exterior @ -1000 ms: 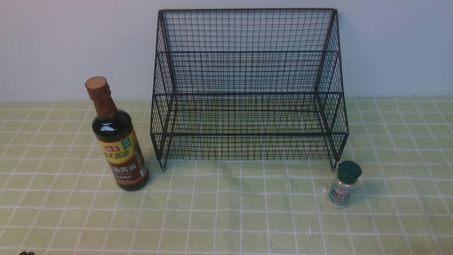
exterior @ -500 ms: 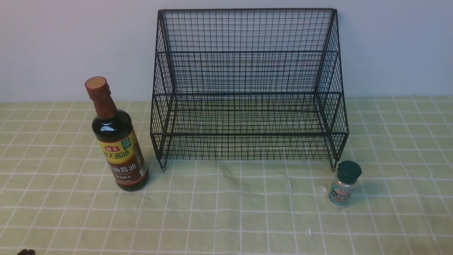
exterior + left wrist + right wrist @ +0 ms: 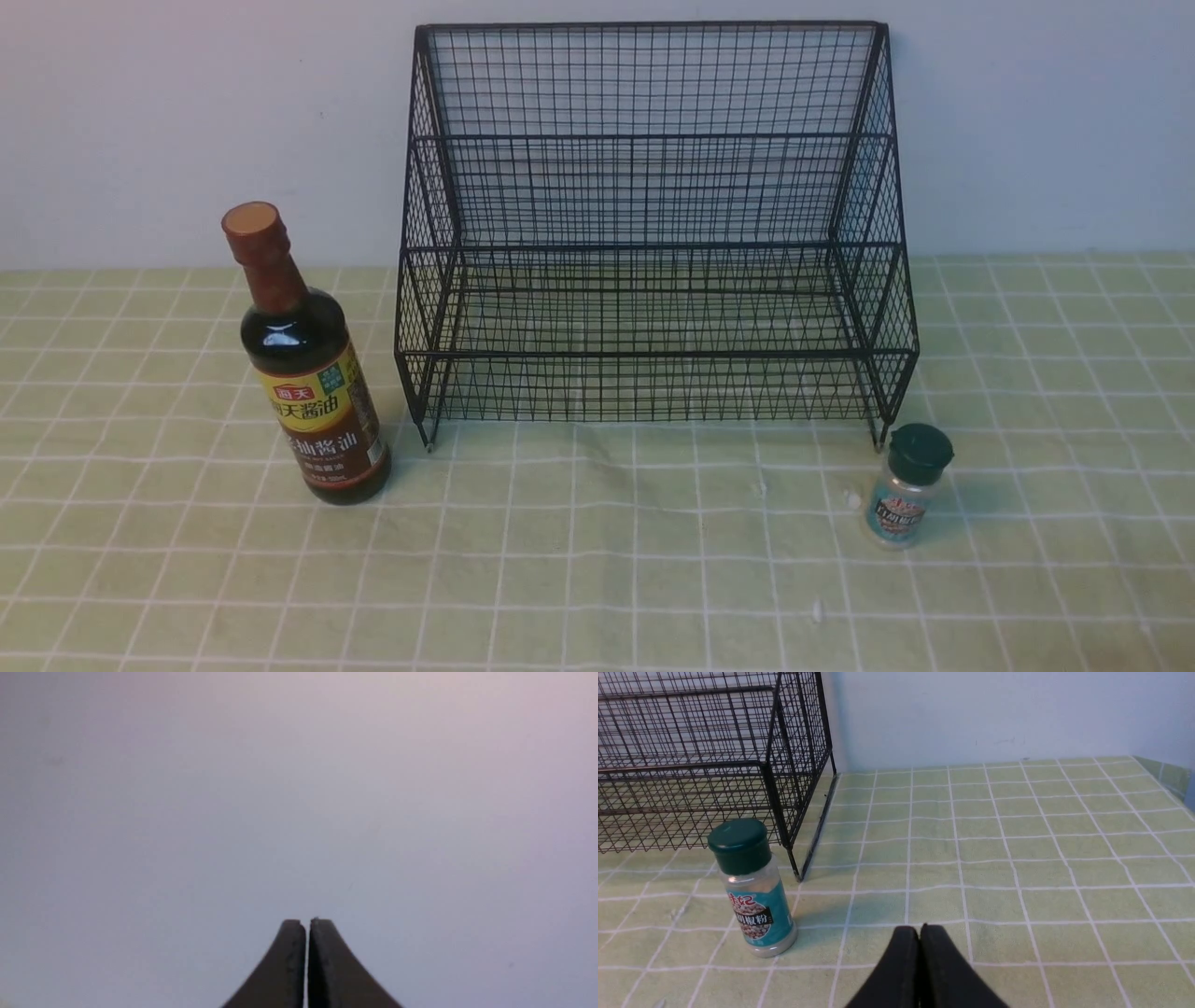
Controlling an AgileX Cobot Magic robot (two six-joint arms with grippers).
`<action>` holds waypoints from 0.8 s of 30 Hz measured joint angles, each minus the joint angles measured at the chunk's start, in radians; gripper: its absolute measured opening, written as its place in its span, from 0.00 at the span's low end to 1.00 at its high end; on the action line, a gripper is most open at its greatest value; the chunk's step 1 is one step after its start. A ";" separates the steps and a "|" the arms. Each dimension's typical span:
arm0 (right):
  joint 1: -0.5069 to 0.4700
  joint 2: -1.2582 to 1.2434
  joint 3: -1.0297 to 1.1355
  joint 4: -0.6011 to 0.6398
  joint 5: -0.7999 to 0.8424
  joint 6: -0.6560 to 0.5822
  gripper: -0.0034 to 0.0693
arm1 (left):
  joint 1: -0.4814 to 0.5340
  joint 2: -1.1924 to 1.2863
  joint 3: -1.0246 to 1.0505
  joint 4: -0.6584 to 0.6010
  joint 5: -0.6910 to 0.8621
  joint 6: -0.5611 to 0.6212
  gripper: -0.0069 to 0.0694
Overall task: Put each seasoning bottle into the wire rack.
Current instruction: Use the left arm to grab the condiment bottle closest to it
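Note:
The tall dark soy-sauce bottle point(image 3: 308, 373) with a brown-red cap stands upright on the cloth, left of the black wire rack point(image 3: 653, 233). The small clear shaker jar point(image 3: 904, 490) with a dark green cap and teal label stands by the rack's front right leg. It also shows in the right wrist view point(image 3: 754, 889), beside the rack point(image 3: 710, 760). My right gripper point(image 3: 920, 927) is shut and empty, low over the cloth, apart from the jar. My left gripper point(image 3: 307, 921) is shut and empty, facing only a blank wall. Neither gripper shows in the front view.
A green checked cloth point(image 3: 597, 560) covers the table. A pale wall point(image 3: 187, 112) stands right behind the rack. The table's right edge shows in the right wrist view point(image 3: 1164, 777).
A dark bit of the left arm at the bottom left corner of the front view has dropped out of sight. The bottles and rack have not moved.

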 joint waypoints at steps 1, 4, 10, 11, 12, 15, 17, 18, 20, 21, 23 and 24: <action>0.000 0.000 0.000 0.000 0.000 0.000 0.03 | 0.000 0.009 -0.040 0.036 0.017 0.000 0.08; 0.000 0.000 0.000 0.000 0.000 0.000 0.03 | 0.000 0.102 -0.206 0.183 0.172 0.000 0.08; 0.000 0.000 0.000 0.000 0.000 0.000 0.03 | 0.000 0.471 -0.581 0.327 0.794 0.001 0.08; 0.000 0.000 0.000 0.000 0.000 0.000 0.03 | 0.000 0.557 -0.657 0.334 0.931 0.002 0.08; 0.000 0.000 0.000 0.000 0.000 0.000 0.03 | 0.000 0.627 -0.720 0.336 1.038 0.002 0.08; 0.000 0.000 0.000 0.000 0.000 0.000 0.03 | 0.000 0.821 -0.899 0.341 1.288 0.003 0.08; 0.000 0.000 0.000 0.000 0.000 0.000 0.03 | 0.000 0.902 -0.976 0.341 1.363 0.003 0.08; 0.000 0.000 0.000 0.000 0.000 0.000 0.03 | 0.000 0.954 -1.027 0.341 1.395 0.003 0.08; 0.000 0.000 0.000 0.000 0.000 0.000 0.03 | 0.000 1.043 -1.114 0.334 1.451 0.007 0.08; 0.000 0.000 0.000 0.000 0.000 0.000 0.03 | 0.000 1.059 -1.130 0.334 1.455 0.011 0.08; 0.000 0.000 0.000 0.000 0.000 0.000 0.03 | 0.000 1.139 -1.204 0.329 1.473 0.067 0.09; 0.000 0.000 0.000 0.000 0.000 0.000 0.03 | 0.000 1.172 -1.229 0.327 1.474 0.113 0.10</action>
